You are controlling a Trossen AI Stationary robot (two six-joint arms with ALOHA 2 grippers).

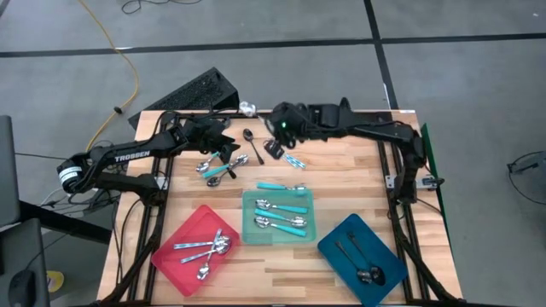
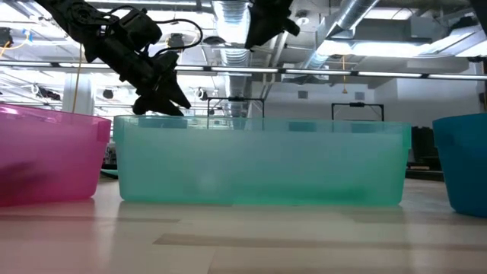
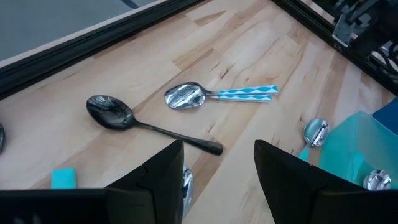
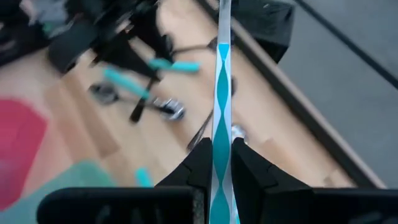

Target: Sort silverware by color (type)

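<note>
**While one turquoise spoon rides pinched, the pile thins**

While the right gripper [image 4: 216, 163] clamps a turquoise-handled spoon [image 4: 221, 93] above the far table, the left gripper [image 3: 217, 171] hangs open over a black spoon [image 3: 118, 114]. Red tray [image 1: 175, 260], teal tray [image 1: 249, 232] and blue tray [image 1: 337, 254] each hold spoons; a cluster [image 1: 218, 166] remains. Only the right wrist view shows the grip.

A lab or workshop: exposed ceiling ducts [image 2: 228, 23] (concrete floor [image 1: 281, 51] too).
</note>
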